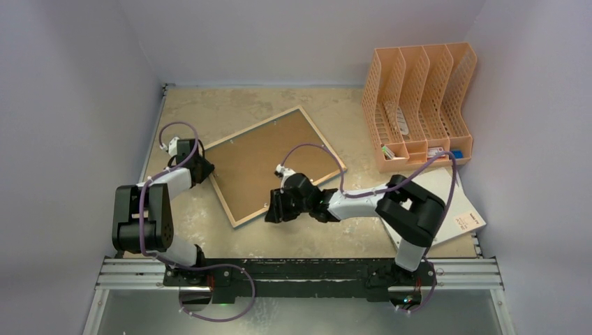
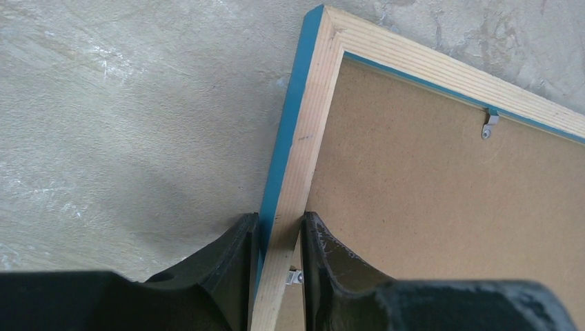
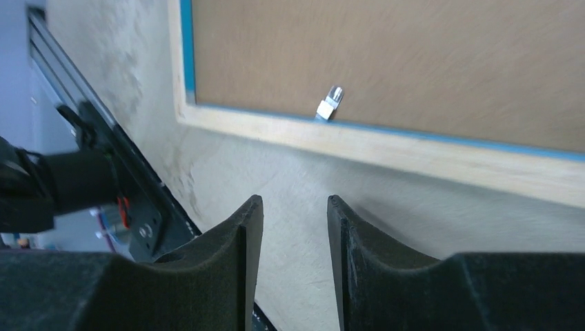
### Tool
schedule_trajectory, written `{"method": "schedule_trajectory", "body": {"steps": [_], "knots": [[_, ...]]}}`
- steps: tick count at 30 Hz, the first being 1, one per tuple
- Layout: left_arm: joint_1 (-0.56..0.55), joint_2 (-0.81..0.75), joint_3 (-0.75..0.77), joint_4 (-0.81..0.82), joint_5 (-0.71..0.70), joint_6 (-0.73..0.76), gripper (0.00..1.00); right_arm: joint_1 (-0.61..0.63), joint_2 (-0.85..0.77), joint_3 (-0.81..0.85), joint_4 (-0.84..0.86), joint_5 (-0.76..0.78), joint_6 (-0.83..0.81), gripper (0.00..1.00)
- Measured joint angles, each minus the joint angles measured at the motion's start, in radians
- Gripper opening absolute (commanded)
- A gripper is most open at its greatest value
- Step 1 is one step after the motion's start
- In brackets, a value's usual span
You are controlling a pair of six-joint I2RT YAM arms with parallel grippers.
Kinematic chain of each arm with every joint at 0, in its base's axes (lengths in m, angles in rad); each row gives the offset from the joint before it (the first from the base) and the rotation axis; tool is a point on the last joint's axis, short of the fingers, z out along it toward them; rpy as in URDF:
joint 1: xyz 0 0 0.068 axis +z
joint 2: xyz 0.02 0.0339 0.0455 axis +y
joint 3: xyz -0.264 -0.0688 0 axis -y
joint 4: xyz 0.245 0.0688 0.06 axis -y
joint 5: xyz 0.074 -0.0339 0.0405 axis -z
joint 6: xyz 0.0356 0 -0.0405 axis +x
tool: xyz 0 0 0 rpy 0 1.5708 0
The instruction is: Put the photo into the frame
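The frame (image 1: 255, 127) was found lying face down and askew on the desk (image 1: 202, 105), toward its left and middle, with a brown backing board (image 1: 269, 164) filling its rear. Only the top view gave the whole outline, one corner pointing toward the arms; a peach file organiser (image 1: 419, 105) was seen at the far right of the desk, and a white sheet (image 1: 464, 220) lay partly hidden under the right arm. The blue edge and pale wood of the frame (image 2: 296, 172) were shown closely by the left wrist view, together with the board (image 2: 428, 207) and a small metal clip (image 2: 490, 126) on the far rail. There the left gripper (image 2: 279, 224) was seen clamped on the left rail, one finger against the blue outer edge and the other against the inner side; from above, this gripper (image 1: 202, 167) was merely seen at the frame's left side. In the right wrist view, the near rail of the frame (image 3: 414, 155) and another clip (image 3: 330, 103) were shown. The right gripper (image 3: 295, 207) was held short of that rail with its jaws apart, nothing between them and only bare desk beneath; from above it (image 1: 276, 209) was placed just beside the frame's near corner.
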Motion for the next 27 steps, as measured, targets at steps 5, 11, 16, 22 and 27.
{"method": "schedule_trajectory", "body": {"steps": [5,11,16,22,27], "knots": [[0.000,0.000,0.001,-0.002,0.004,0.008,0.27,0.103,0.077,0.034,-0.002,0.000,0.016,0.35],[0.001,0.000,0.001,-0.002,0.011,0.017,0.27,0.197,0.158,0.130,-0.015,0.043,0.031,0.34],[0.002,-0.002,-0.005,0.003,0.013,0.015,0.23,0.212,0.201,0.192,-0.019,0.127,0.054,0.35],[0.002,-0.006,-0.016,0.017,0.015,0.013,0.20,0.210,0.212,0.210,-0.019,0.209,0.091,0.37],[-0.002,-0.024,-0.030,0.013,0.014,0.006,0.17,0.210,0.215,0.215,-0.022,0.232,0.108,0.37]]}}
